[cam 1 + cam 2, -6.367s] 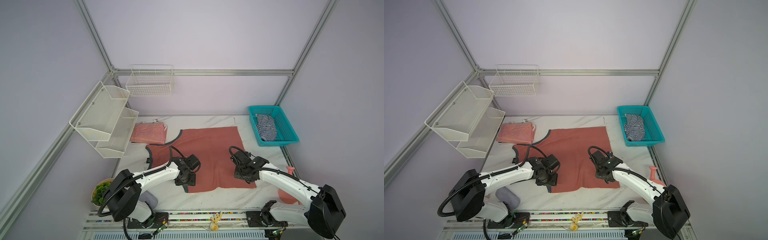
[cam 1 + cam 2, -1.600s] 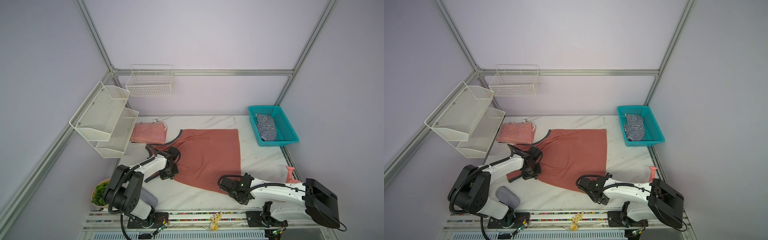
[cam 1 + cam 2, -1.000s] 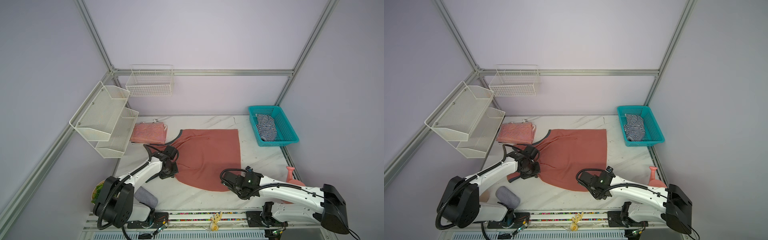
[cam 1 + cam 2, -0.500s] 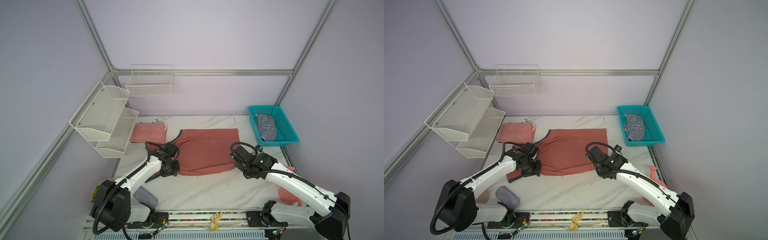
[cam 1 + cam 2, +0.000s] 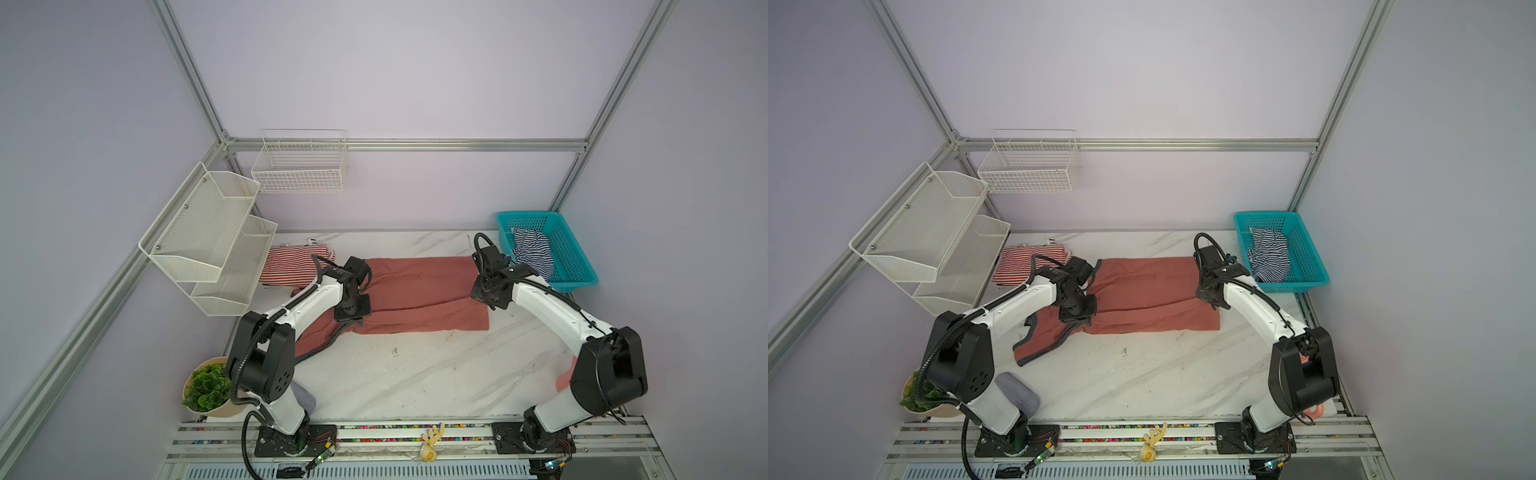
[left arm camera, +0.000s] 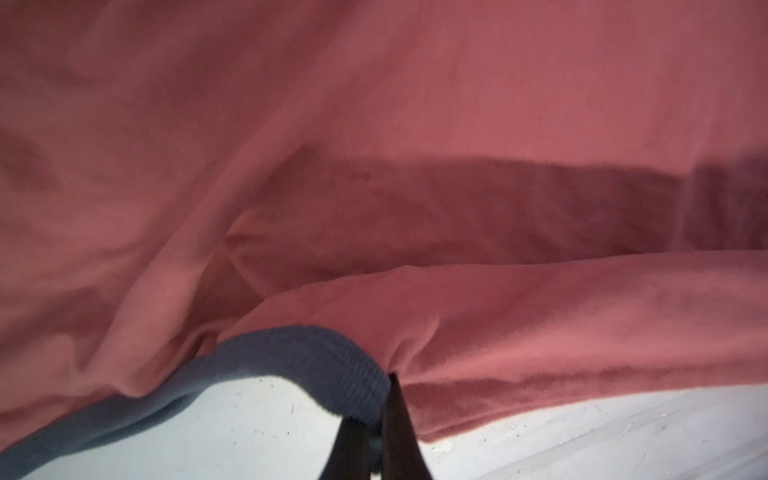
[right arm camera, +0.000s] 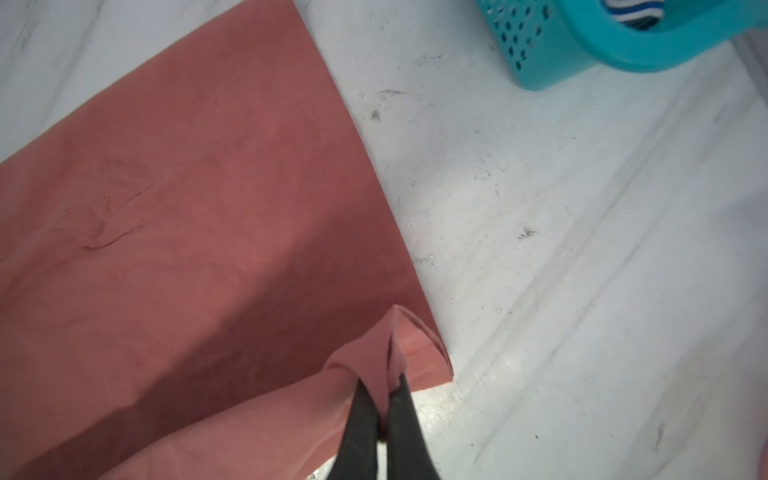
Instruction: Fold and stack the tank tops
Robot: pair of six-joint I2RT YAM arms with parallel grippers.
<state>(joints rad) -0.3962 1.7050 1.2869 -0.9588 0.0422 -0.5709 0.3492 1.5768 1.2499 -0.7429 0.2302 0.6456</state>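
The salmon-red tank top (image 5: 415, 286) is laid on the marble table (image 5: 415, 374) with its long axis running side to side, and it is held at both ends. The left gripper (image 6: 374, 419) is clamped on the dark grey trim (image 6: 299, 357), and the right gripper (image 7: 381, 386) is pinched shut on a hem corner. The held edge is doubled over the lower layer (a lengthwise fold partway through, by the look of it), so the far edge to be met lies beyond both claws, toward the back wall. Each arm is nearest its own end.

The red-and-white striped tank top (image 5: 291, 268) is seen folded just beyond the left end. The navy-and-white striped tank top (image 5: 532, 253) is bundled in the teal basket (image 5: 575, 284), nearer the right arm. Nothing is seen in the mesh shelf (image 5: 208, 232) or the wire basket (image 5: 299, 174).
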